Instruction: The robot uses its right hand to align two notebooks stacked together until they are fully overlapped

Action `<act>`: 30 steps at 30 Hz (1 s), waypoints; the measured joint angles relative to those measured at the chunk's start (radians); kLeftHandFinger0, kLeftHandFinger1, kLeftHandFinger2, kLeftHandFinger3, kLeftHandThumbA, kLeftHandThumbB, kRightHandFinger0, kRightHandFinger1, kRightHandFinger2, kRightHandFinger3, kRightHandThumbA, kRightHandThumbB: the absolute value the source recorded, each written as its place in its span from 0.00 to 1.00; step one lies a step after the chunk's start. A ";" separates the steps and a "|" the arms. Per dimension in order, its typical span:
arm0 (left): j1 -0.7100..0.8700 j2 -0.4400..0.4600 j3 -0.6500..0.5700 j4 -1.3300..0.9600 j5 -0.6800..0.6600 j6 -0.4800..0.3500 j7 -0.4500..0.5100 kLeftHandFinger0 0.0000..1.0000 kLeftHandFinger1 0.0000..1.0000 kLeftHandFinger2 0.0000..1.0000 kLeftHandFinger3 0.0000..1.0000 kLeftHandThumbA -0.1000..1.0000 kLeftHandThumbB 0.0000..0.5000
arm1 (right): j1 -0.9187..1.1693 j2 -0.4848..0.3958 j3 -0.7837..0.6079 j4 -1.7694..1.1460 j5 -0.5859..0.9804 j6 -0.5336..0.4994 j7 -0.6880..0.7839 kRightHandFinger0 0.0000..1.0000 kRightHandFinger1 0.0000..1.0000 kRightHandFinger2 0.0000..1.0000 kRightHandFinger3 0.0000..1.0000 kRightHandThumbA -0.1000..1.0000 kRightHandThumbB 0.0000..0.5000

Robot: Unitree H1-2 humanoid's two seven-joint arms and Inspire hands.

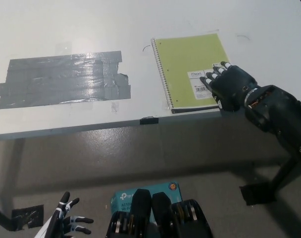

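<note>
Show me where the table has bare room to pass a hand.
Bare table runs between the grey tape patch and the green notebook, and along the whole far side. It is crowded at the notebook's near right corner, where the right robot hand rests. The left robot hand hangs below the table.

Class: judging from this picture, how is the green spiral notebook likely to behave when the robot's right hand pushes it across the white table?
The green notebook lies flat on the smooth table, so it probably slides easily. It looks thin and may flex. The right hand presses one corner, so it may pivot rather than move straight.
</note>
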 measured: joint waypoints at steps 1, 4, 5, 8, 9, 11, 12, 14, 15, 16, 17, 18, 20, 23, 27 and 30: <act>0.000 0.000 0.000 0.000 0.000 -0.001 0.000 0.40 0.47 0.53 1.00 1.00 1.00 | 0.000 0.001 -0.002 0.000 0.000 0.001 0.003 1.00 1.00 1.00 1.00 1.00 1.00; 0.002 0.000 0.000 0.000 0.000 -0.001 0.000 0.38 0.47 0.53 1.00 1.00 1.00 | 0.000 0.003 -0.003 -0.002 0.000 0.008 0.008 1.00 1.00 1.00 1.00 1.00 1.00; 0.002 0.000 0.000 0.000 0.001 -0.001 0.000 0.37 0.45 0.52 1.00 1.00 1.00 | 0.000 0.004 -0.003 -0.002 0.000 0.010 0.010 1.00 1.00 1.00 1.00 1.00 1.00; 0.002 -0.001 0.000 -0.001 0.000 0.000 0.000 0.41 0.46 0.53 1.00 1.00 1.00 | 0.000 0.008 -0.004 -0.001 0.000 0.019 0.013 1.00 1.00 1.00 1.00 1.00 1.00; 0.002 -0.002 0.000 -0.002 0.001 0.000 0.000 0.43 0.47 0.54 1.00 1.00 1.00 | 0.000 0.010 -0.004 -0.001 0.000 0.023 0.016 1.00 1.00 1.00 1.00 1.00 1.00; 0.002 -0.003 0.000 -0.002 0.001 0.000 0.000 0.44 0.47 0.54 1.00 1.00 1.00 | 0.000 0.014 -0.004 -0.001 0.000 0.031 0.021 1.00 1.00 1.00 1.00 1.00 1.00; 0.002 -0.003 0.000 -0.002 0.001 -0.001 0.000 0.44 0.47 0.53 1.00 1.00 1.00 | 0.000 0.015 -0.004 -0.001 0.000 0.037 0.023 1.00 1.00 1.00 1.00 1.00 1.00; 0.002 -0.003 0.000 -0.002 0.001 -0.001 0.000 0.42 0.45 0.52 1.00 1.00 1.00 | 0.000 0.016 -0.004 -0.001 -0.001 0.047 0.027 1.00 1.00 1.00 1.00 1.00 1.00; 0.002 -0.003 0.001 -0.002 0.001 0.000 0.000 0.42 0.45 0.53 1.00 1.00 1.00 | 0.000 0.016 -0.004 -0.001 -0.001 0.050 0.028 1.00 1.00 1.00 1.00 1.00 1.00; 0.002 -0.003 0.001 -0.002 0.001 0.000 0.000 0.44 0.47 0.54 1.00 1.00 1.00 | 0.000 0.016 -0.004 -0.001 -0.001 0.055 0.028 1.00 1.00 1.00 1.00 1.00 1.00; 0.002 -0.003 0.001 -0.002 0.001 0.000 0.000 0.44 0.47 0.55 1.00 1.00 1.00 | 0.000 0.017 -0.003 -0.001 -0.001 0.057 0.029 1.00 1.00 1.00 1.00 1.00 1.00; 0.003 -0.003 0.001 -0.002 0.001 0.000 0.000 0.46 0.48 0.57 1.00 1.00 1.00 | 0.000 0.017 -0.004 -0.002 -0.001 0.061 0.032 1.00 1.00 1.00 1.00 1.00 1.00; 0.004 -0.003 0.001 -0.002 0.001 0.000 0.000 0.44 0.48 0.55 1.00 1.00 1.00 | -0.001 0.017 -0.007 -0.003 0.000 0.065 0.038 1.00 1.00 1.00 1.00 1.00 1.00; 0.010 -0.003 0.001 -0.002 0.001 -0.001 0.000 0.39 0.46 0.51 1.00 1.00 1.00 | -0.008 0.018 -0.022 -0.005 0.005 0.068 0.057 1.00 1.00 1.00 1.00 1.00 1.00; 0.025 -0.003 0.002 -0.002 0.001 -0.002 0.000 0.36 0.45 0.51 1.00 1.00 1.00 | -0.034 0.018 -0.050 -0.006 0.014 0.074 0.097 1.00 1.00 1.00 1.00 1.00 1.00; 0.028 -0.003 0.006 -0.002 0.001 -0.001 0.000 0.35 0.42 0.48 1.00 1.00 1.00 | -0.066 0.016 -0.056 -0.006 0.016 0.072 0.105 1.00 1.00 1.00 1.00 1.00 1.00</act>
